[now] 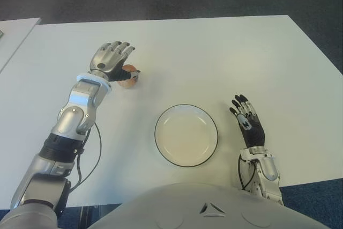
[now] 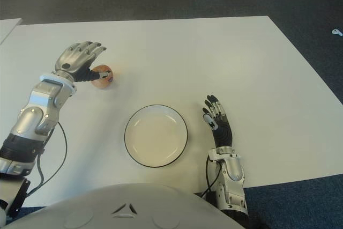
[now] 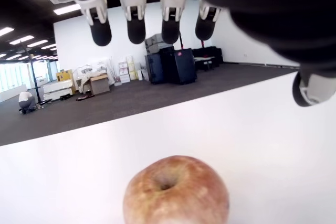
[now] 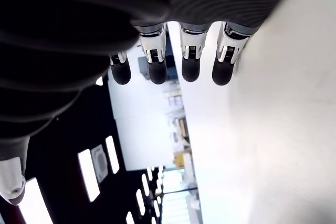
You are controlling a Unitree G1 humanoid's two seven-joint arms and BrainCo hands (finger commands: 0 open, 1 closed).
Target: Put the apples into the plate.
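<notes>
Nearest the robot sits the plate (image 1: 186, 134), white with a dark rim and nothing in it. Just right of the plate shows the right hand (image 1: 248, 122), fingers (image 4: 190, 72) stretched out straight, holding nothing. Beyond the plate and off to its left lies a single apple (image 3: 176, 191), reddish-yellow, stem dimple up, on the white counter (image 1: 225, 57). The left hand (image 1: 110, 59) is over it, fingers (image 3: 136, 31) spread wide, nothing gripped. Bare counter runs from plate to apple.

Left hand (image 1: 111, 57) hovering open-fingered over reddish-yellow round apple (image 1: 129, 76) on white table (image 1: 214, 52), black-rimmed white round plate (image 1: 186, 134) sitting empty, right hand (image 1: 247, 123) idling beside plate's right.
</notes>
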